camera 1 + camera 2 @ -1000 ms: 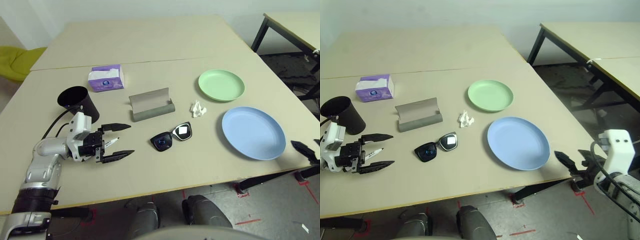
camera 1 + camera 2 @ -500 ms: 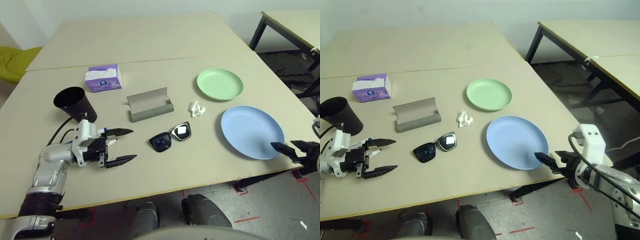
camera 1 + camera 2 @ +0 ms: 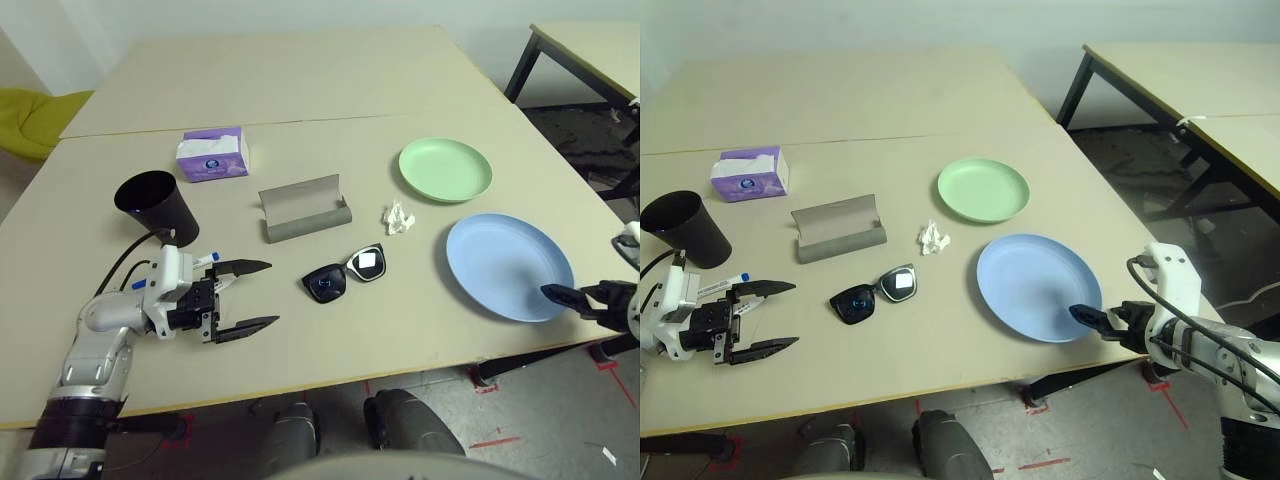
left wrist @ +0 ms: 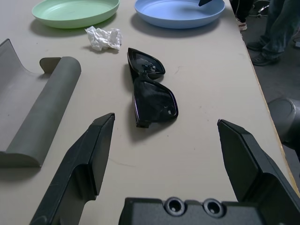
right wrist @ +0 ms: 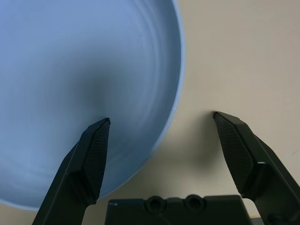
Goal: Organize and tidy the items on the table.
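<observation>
My left gripper (image 3: 272, 293) hovers open over the table (image 3: 300, 70), its fingers pointing at the black sunglasses (image 4: 150, 91) a short way ahead. A white marker pen (image 3: 205, 259) lies by its wrist, and the black cup (image 3: 155, 205) stands just behind it. The grey glasses case (image 3: 303, 208) lies open beyond the sunglasses, with the crumpled tissue (image 3: 398, 217) to its right. The pale green plate (image 3: 444, 168) sits further back. My right gripper (image 5: 159, 122) is open astride the light blue plate's (image 3: 1035, 285) near right rim, one finger over the plate and one over the table.
A purple tissue box (image 3: 212, 155) stands at the back left near the seam. A black-legged second table (image 3: 1180, 80) is off to the right, and a yellow-green seat (image 3: 30, 115) to the far left. A person's legs (image 4: 281, 23) stand beyond the table's right edge.
My right gripper has come in from over the table's near right corner to the blue plate's rim. The left gripper has shifted only slightly, staying open.
</observation>
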Motion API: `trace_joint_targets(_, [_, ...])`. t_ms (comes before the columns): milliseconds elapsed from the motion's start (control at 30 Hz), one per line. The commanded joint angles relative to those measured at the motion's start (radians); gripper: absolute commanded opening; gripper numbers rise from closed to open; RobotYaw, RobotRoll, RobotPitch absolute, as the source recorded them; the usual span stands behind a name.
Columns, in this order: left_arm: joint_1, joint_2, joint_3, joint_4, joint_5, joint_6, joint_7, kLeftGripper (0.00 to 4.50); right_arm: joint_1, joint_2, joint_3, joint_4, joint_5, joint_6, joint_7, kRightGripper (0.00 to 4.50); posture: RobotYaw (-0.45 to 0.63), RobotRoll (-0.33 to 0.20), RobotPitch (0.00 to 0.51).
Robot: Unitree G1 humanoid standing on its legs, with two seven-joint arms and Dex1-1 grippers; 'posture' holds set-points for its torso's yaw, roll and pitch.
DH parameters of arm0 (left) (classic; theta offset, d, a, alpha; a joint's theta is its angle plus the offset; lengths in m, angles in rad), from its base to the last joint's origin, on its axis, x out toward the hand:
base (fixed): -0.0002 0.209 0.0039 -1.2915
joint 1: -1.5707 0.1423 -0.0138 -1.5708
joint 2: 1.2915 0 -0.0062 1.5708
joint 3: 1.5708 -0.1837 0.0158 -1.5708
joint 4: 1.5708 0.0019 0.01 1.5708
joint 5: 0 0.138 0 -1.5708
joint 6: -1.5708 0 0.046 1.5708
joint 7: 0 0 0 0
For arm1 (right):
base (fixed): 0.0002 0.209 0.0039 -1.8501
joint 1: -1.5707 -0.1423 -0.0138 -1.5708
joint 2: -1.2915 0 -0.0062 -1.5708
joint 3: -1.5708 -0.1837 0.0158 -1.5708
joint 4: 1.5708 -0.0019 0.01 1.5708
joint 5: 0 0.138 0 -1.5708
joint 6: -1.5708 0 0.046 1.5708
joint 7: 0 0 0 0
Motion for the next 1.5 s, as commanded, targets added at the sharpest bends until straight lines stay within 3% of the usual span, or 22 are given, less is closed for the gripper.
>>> trace_joint_targets(33, [-0.001, 0.001, -0.019, -0.024, 0.003, 0.020, 0.007, 4.49, 0.004, 0.003, 0.022, -0.028, 0.031, 0.052, 0.025, 4.32, -0.19, 0.000, 0.114])
trace_joint_targets(100, [-0.006, -0.002, -0.023, -0.025, 0.004, 0.023, 0.011, 4.50, 0.005, 0.000, 0.027, -0.045, 0.041, 0.068, 0.037, 3.93, -0.19, 0.000, 0.114])
trace_joint_targets(400, [-0.012, -0.012, -0.031, -0.030, 0.000, 0.017, 0.023, 4.50, -0.021, -0.002, 0.021, -0.064, 0.054, 0.119, 0.047, 0.64, -0.18, 0.000, 0.107])
trace_joint_targets(467, [-0.013, -0.014, -0.031, -0.034, -0.001, 0.018, 0.026, 4.50, -0.027, -0.003, 0.020, -0.065, 0.054, 0.125, 0.047, 0.08, -0.18, 0.000, 0.107])
trace_joint_targets(700, [-0.010, -0.024, -0.038, -0.048, 0.004, 0.018, 0.040, 4.50, -0.043, -0.005, 0.017, -0.052, 0.052, 0.124, 0.044, 0.01, -0.18, 0.000, 0.107])
trace_joint_targets(833, [-0.009, -0.032, -0.047, -0.052, 0.008, 0.016, 0.051, 4.50, -0.107, 0.001, 0.006, -0.022, 0.060, 0.150, 0.036, 0.01, -0.18, 0.000, 0.110])
trace_joint_targets(967, [-0.011, -0.032, -0.049, -0.042, 0.010, 0.012, 0.054, 4.50, -0.269, 0.014, 0.019, 0.046, 0.070, 0.211, 0.027, 0.01, -0.18, 0.000, 0.111])
trace_joint_targets(1167, [-0.058, -0.015, -0.017, 0.032, 0.023, -0.010, 0.073, 4.50, -0.616, 0.033, 0.125, 0.268, 0.043, 0.232, 0.030, 0.01, -0.17, 0.000, 0.116])
trace_joint_targets(1400, [-0.077, -0.016, 0.025, 0.078, 0.024, -0.030, 0.106, 4.50, -0.922, 0.065, 0.313, 0.632, -0.079, 0.058, 0.080, 0.01, -0.13, 0.000, 0.115])
trace_joint_targets(1500, [-0.050, -0.024, 0.034, 0.064, 0.020, -0.036, 0.120, 4.50, -1.034, 0.096, 0.345, 0.846, -0.154, -0.071, 0.079, 0.01, -0.12, 0.000, 0.116])
